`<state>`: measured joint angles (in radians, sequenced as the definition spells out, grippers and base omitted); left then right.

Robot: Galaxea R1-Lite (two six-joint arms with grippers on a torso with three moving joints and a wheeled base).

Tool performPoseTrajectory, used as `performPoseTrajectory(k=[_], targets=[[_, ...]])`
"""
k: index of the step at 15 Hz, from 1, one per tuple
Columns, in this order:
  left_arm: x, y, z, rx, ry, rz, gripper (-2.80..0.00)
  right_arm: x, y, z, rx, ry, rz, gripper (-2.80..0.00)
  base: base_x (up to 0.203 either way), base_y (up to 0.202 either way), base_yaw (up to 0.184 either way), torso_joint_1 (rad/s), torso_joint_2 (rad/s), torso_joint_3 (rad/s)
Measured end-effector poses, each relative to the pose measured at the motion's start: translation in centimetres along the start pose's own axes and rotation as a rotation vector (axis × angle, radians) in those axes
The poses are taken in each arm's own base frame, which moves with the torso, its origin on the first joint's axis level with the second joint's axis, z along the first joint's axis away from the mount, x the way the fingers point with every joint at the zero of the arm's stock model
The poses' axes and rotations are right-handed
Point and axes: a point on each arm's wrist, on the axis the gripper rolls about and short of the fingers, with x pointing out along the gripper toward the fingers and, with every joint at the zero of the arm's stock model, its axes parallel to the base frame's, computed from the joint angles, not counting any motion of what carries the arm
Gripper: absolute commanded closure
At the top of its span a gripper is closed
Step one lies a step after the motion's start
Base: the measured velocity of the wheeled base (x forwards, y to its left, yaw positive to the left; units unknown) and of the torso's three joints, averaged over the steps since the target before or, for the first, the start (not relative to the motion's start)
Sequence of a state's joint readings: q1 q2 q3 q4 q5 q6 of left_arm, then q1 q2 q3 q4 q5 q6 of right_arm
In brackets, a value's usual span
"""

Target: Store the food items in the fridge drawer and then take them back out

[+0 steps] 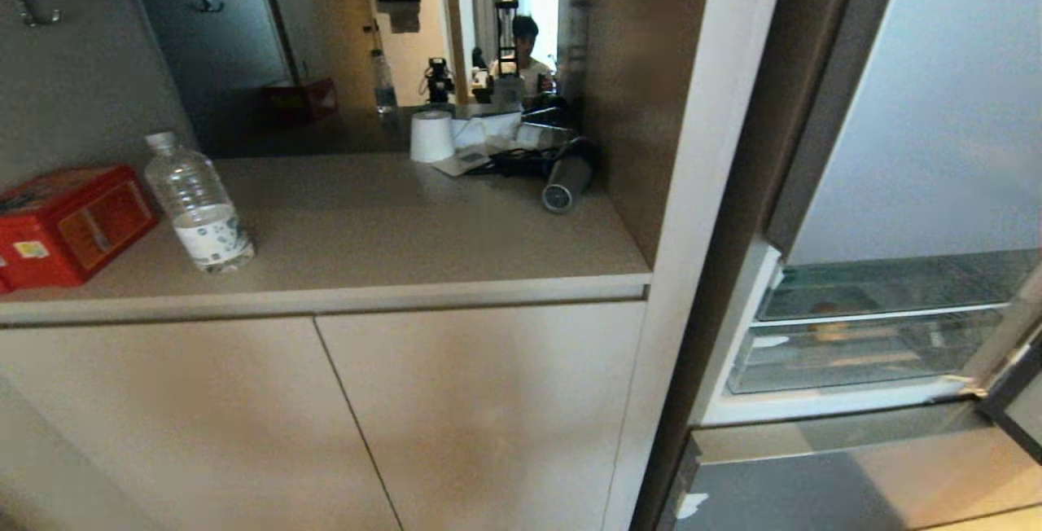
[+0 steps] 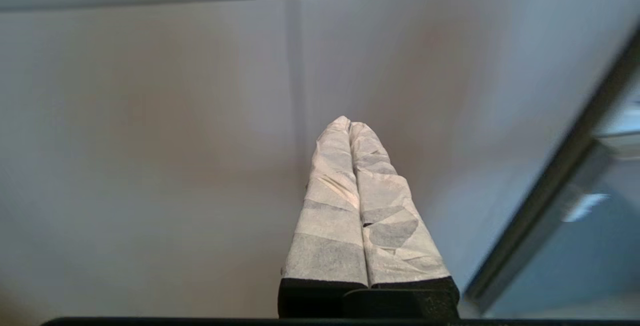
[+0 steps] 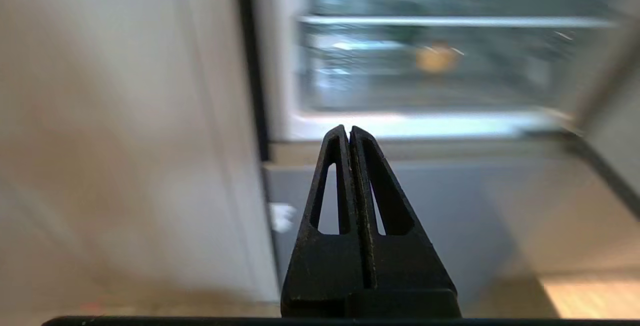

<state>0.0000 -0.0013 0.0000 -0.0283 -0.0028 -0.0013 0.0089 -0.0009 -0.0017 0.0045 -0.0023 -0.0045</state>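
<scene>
Golden-brown lump inside fridge; right fingers together.

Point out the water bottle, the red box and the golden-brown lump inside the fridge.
water bottle [image 1: 202, 207], head view, on its clear ribbed body.
red box [image 1: 69, 226], head view, on its front face.
golden-brown lump [image 3: 436, 58], right wrist view, on its blurred middle, behind the clear fridge compartment front.

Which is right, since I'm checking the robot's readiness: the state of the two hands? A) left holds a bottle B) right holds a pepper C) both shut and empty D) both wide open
C: the taped left hand and the black right hand each have fingers pressed together, nothing between them.
</scene>
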Motion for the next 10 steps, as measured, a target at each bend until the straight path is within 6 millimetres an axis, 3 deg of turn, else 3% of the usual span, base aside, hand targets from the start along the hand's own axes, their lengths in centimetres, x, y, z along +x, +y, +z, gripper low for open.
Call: performPoseTrajectory(k=[10], targets=[[0.00,0.00,0.00,0.000,0.000,0.000,0.00,0.00,0.00,0.01,0.005,-0.001,-0.001,0.00,-0.001,0.008,-0.175,0.002,0.00,0.001]])
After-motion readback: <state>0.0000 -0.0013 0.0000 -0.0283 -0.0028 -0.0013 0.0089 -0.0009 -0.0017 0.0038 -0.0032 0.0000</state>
